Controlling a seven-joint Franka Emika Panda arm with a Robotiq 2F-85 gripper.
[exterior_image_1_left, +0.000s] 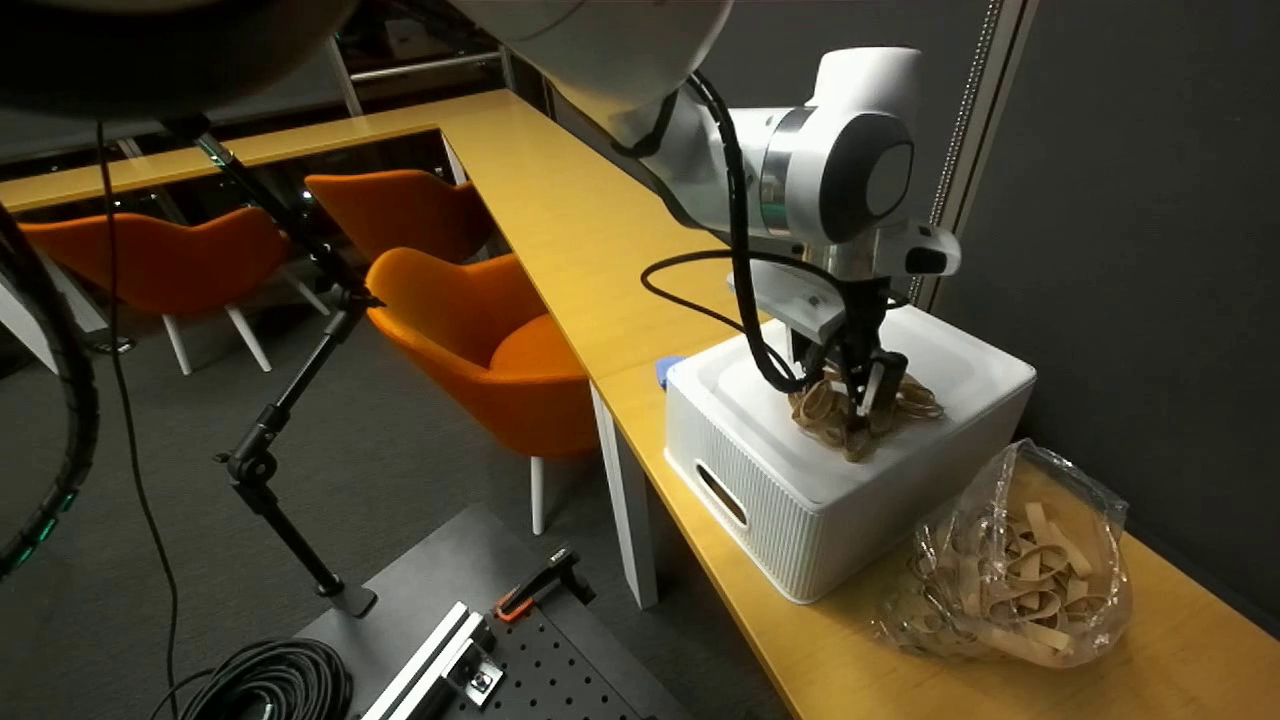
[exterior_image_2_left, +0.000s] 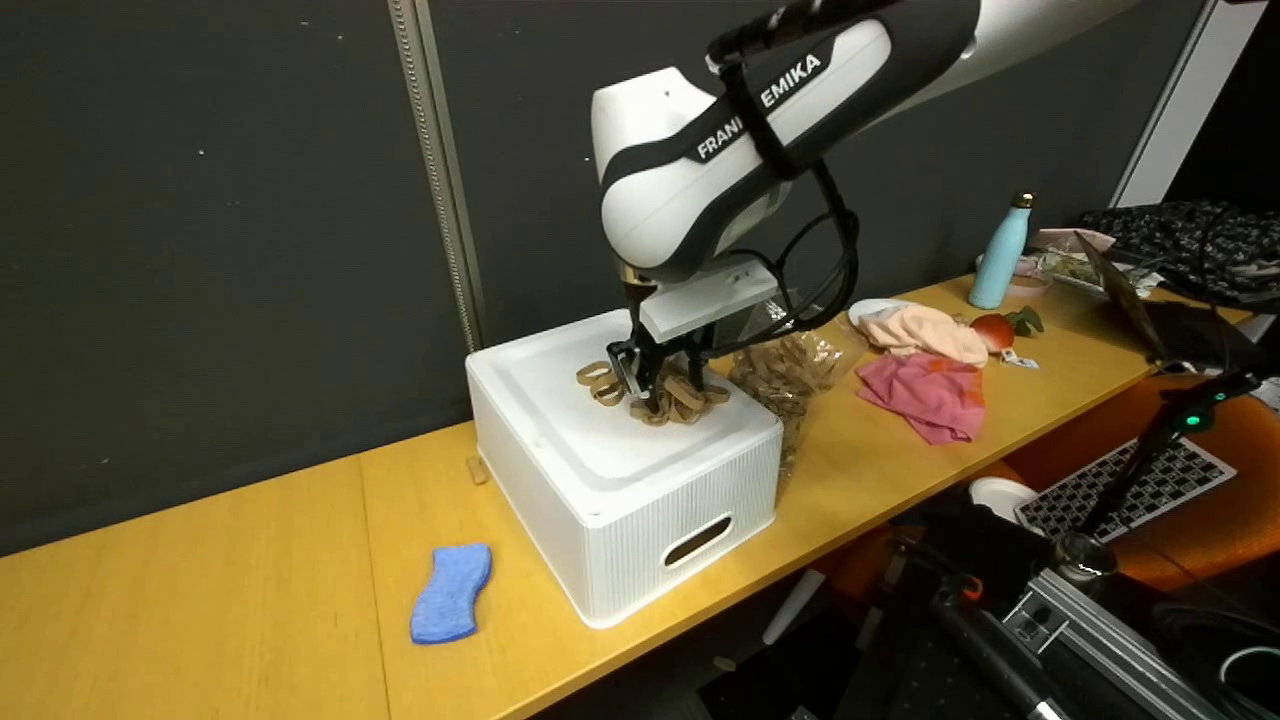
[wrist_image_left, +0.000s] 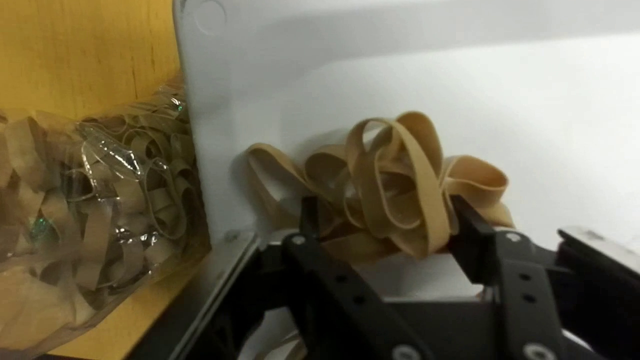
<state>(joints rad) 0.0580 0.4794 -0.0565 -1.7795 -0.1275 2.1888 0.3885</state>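
Now the jaws stand fairly wide apart, with a part of the bands (wrist_image_left: 372, 200) between them. The bands lie in a loose heap on the white box (exterior_image_2_left: 635, 548), close to its edge that faces the bag (exterior_image_1_left: 1010, 570), and the box itself stands near the free long edge of the worktop (exterior_image_2_left: 250, 600). Just beside that box edge lies the clear bag with more bands inside, and beyond the opposite edge lies the sponge (exterior_image_2_left: 452, 595).

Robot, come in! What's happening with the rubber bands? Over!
Gripper open around some rubber bands. Bands heaped on white box. Plastic bag beside box, not blocking.
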